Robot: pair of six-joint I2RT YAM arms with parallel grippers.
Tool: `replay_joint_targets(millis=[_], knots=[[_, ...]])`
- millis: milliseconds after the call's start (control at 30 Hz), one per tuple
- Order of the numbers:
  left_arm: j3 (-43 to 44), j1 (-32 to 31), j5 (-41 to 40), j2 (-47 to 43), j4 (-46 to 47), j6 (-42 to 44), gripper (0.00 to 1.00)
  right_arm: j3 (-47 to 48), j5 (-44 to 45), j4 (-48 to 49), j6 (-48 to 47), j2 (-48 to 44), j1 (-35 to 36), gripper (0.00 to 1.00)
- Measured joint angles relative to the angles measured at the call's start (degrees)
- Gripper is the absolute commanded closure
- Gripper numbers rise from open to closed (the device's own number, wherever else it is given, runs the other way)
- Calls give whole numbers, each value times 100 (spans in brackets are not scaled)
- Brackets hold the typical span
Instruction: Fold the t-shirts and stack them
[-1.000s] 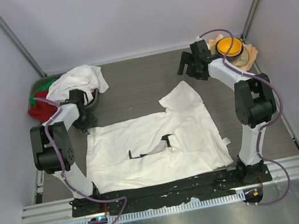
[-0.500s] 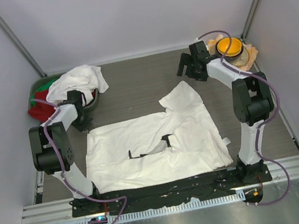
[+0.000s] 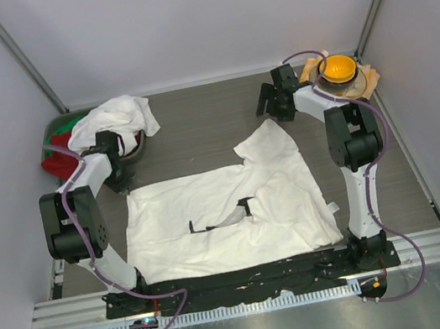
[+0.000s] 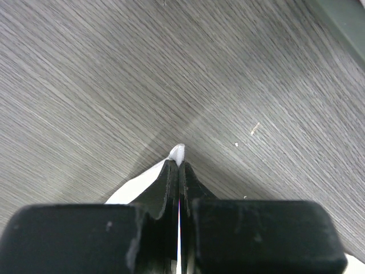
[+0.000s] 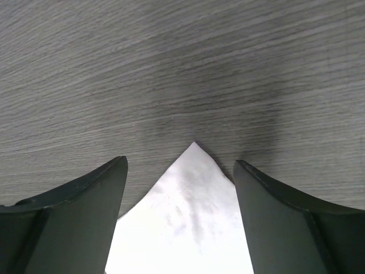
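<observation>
One t-shirt (image 3: 229, 214) is lying spread across the middle of the table (image 3: 195, 118). A second t-shirt (image 3: 114, 117) is lying heaped on a bin (image 3: 54, 125) at the far left corner. A bowl (image 3: 338, 69) is sitting on a cloth (image 3: 370, 80) at the far right. The left gripper (image 4: 179, 165) is resting at the spread shirt's far left corner, the right gripper (image 5: 179, 162) straddling its far right tip

A lab robot cell: blank grey walls (image 3: 194, 16), metal corner posts (image 3: 17, 51) at top, arms (image 3: 74, 228) bolted to a bottom rail (image 3: 439, 247)
</observation>
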Motion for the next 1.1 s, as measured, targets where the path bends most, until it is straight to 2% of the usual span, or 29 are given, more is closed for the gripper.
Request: replay_joint_targets(millis=[267,400,967,1100], knots=[[33,0,-2,-11,-61,-2,100,-188,55,50,-31,7,0,32],[33,0,-2,-11,-79,-4,100,-422,203,236,-61,-109,4,40],[33,72,-2,-11,-120,-4,100,-734,382,400,-76,-251,4,55],[33,90,-2,-13,-122,-4,100,-734,341,413,-37,-240,-7,55]])
